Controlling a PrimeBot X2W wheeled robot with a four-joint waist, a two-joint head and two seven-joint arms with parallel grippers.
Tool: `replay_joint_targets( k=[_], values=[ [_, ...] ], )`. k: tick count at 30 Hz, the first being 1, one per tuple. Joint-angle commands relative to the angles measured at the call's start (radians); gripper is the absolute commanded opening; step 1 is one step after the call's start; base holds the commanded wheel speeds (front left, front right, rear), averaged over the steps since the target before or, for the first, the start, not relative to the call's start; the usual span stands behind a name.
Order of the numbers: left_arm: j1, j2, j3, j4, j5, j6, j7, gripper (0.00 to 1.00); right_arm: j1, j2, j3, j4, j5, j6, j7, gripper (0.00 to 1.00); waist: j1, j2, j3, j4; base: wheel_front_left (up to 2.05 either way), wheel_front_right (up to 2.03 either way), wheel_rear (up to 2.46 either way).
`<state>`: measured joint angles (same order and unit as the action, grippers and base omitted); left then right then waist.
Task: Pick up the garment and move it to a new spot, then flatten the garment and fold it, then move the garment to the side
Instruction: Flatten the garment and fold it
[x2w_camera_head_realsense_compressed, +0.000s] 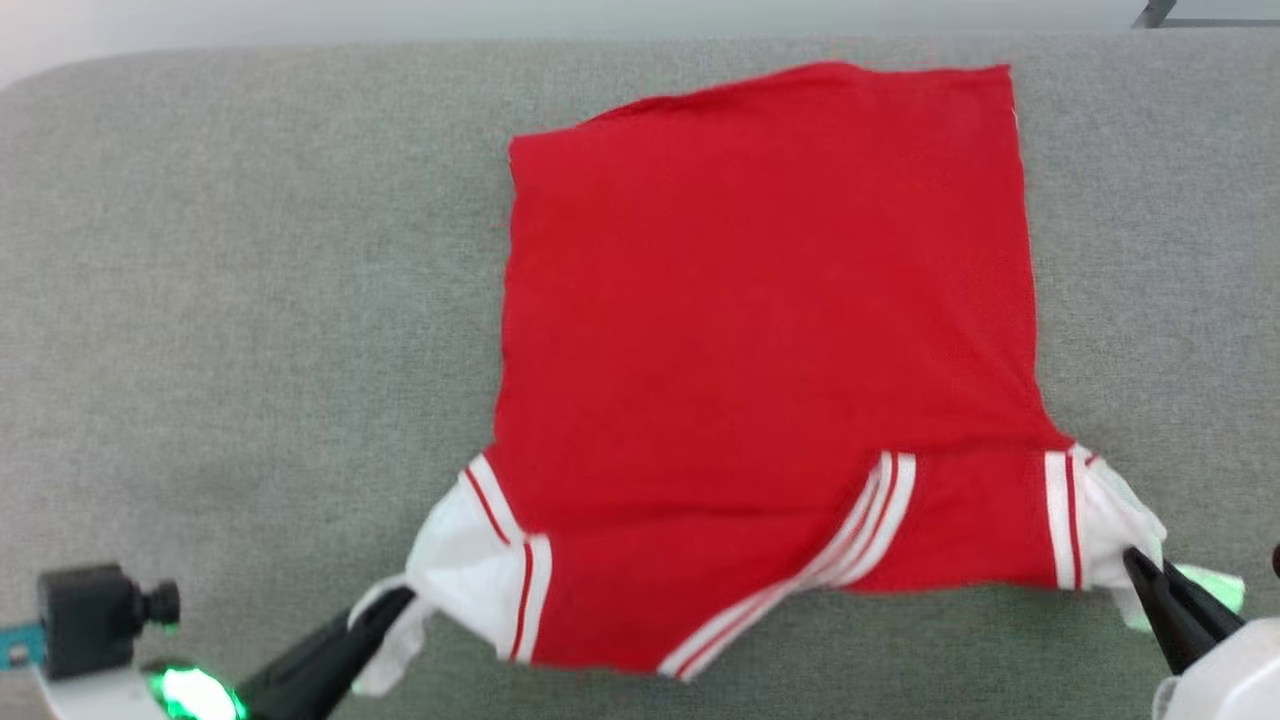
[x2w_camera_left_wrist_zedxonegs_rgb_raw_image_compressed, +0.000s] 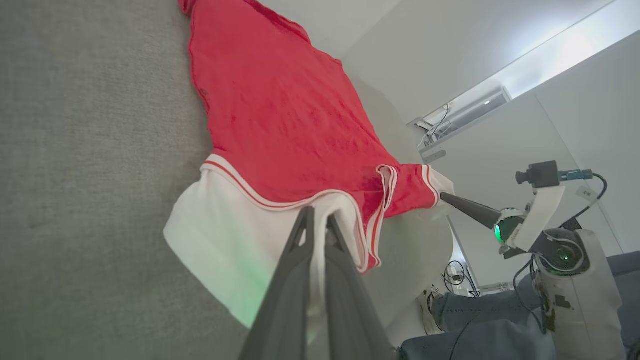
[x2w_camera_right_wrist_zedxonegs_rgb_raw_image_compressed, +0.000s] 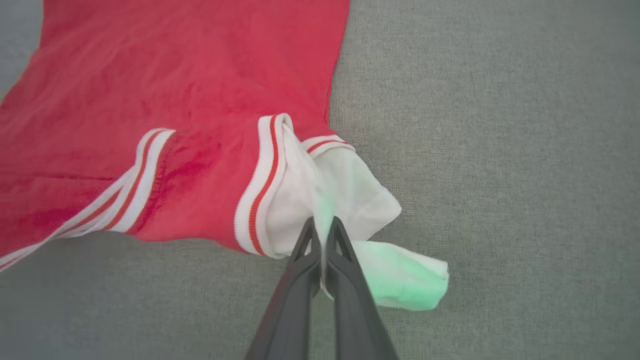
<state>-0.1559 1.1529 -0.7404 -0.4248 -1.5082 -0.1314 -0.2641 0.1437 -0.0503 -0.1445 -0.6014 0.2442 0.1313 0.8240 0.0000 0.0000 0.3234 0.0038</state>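
Observation:
The garment (x2w_camera_head_realsense_compressed: 760, 330), a red T-shirt with white sleeves and red-white striped trim, lies plain red side up on the grey surface, hem at the far end and shoulders toward me. My left gripper (x2w_camera_head_realsense_compressed: 395, 605) is shut on the white left sleeve (x2w_camera_left_wrist_zedxonegs_rgb_raw_image_compressed: 240, 240), its fingers (x2w_camera_left_wrist_zedxonegs_rgb_raw_image_compressed: 305, 260) pinching the cloth. My right gripper (x2w_camera_head_realsense_compressed: 1140, 565) is shut on the white right sleeve (x2w_camera_right_wrist_zedxonegs_rgb_raw_image_compressed: 345, 195), the cloth caught between its fingers (x2w_camera_right_wrist_zedxonegs_rgb_raw_image_compressed: 345, 250). The near edge with the striped collar (x2w_camera_head_realsense_compressed: 860, 530) hangs slightly lifted between the two grips. The garment (x2w_camera_right_wrist_zedxonegs_rgb_raw_image_compressed: 150, 90) spreads away up the right wrist view.
The grey fabric surface (x2w_camera_head_realsense_compressed: 250, 300) extends wide to the left and right of the garment, its far edge near the top of the head view. In the left wrist view, the right arm (x2w_camera_left_wrist_zedxonegs_rgb_raw_image_compressed: 545, 215) with its camera and green light, and a person's jeans-clad leg (x2w_camera_left_wrist_zedxonegs_rgb_raw_image_compressed: 475, 310), are beyond the surface's edge.

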Motion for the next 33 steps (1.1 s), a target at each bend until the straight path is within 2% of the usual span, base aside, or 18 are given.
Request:
replay_joint_targets(
  k=[1, 5, 10, 17, 20, 22, 25, 30, 31, 33],
  values=[
    [0.031, 0.011, 0.002, -0.014, 0.010, 0.001, 0.001, 0.00, 0.018, 0.000, -0.010, -0.009, 0.012, -0.001, 0.007, 0.00, 0.0000, 0.0000, -0.002, -0.001, 0.00, 0.00, 0.00],
    [0.093, 0.027, 0.005, -0.044, 0.029, 0.001, 0.001, 0.00, 0.057, -0.001, -0.007, -0.027, 0.003, -0.001, 0.028, 0.00, 0.0000, 0.0000, -0.003, 0.000, 0.00, 0.00, 0.00],
    [0.118, 0.009, -0.021, -0.037, 0.064, 0.001, 0.001, 0.00, 0.078, -0.014, 0.010, -0.007, -0.001, -0.001, 0.023, 0.00, 0.0000, 0.0000, -0.003, 0.006, 0.00, 0.00, 0.00],
    [0.071, -0.014, -0.144, 0.028, 0.088, 0.001, 0.014, 0.00, 0.091, -0.039, 0.018, 0.090, 0.014, -0.001, 0.000, 0.00, 0.0000, 0.0000, 0.000, 0.005, 0.00, 0.00, 0.00],
    [0.050, -0.043, -0.190, 0.078, 0.077, 0.001, 0.013, 0.00, 0.090, -0.046, 0.014, 0.145, 0.017, -0.001, -0.025, 0.00, 0.0000, 0.0000, 0.002, 0.005, 0.00, 0.00, 0.00],
    [0.039, -0.039, -0.201, 0.104, 0.084, 0.001, 0.013, 0.00, 0.088, -0.055, 0.012, 0.164, 0.012, -0.001, -0.037, 0.00, 0.0000, 0.0000, 0.002, 0.004, 0.00, 0.00, 0.00],
    [0.012, -0.065, -0.238, 0.168, 0.084, 0.001, 0.012, 0.00, 0.085, -0.085, 0.025, 0.231, -0.010, -0.001, -0.070, 0.00, 0.0000, 0.0000, 0.002, 0.005, 0.00, 0.00, 0.00],
    [-0.032, -0.093, -0.283, 0.224, 0.065, 0.001, 0.009, 0.00, 0.067, -0.097, 0.040, 0.321, -0.009, -0.001, -0.139, 0.00, 0.0000, 0.0000, -0.003, 0.004, 0.00, 0.00, 0.00],
    [-0.038, -0.097, -0.291, 0.229, 0.063, 0.001, 0.009, 0.00, 0.058, -0.099, 0.044, 0.328, -0.009, -0.001, -0.154, 0.10, 0.0000, 0.0000, -0.003, 0.002, 0.00, 0.00, 0.00],
    [-0.049, -0.100, -0.304, 0.239, 0.057, 0.001, 0.007, 0.00, 0.039, -0.102, 0.046, 0.335, -0.018, -0.001, -0.191, 0.55, 0.0000, 0.0000, -0.005, -0.001, 0.00, 0.00, 0.00]
  ],
)
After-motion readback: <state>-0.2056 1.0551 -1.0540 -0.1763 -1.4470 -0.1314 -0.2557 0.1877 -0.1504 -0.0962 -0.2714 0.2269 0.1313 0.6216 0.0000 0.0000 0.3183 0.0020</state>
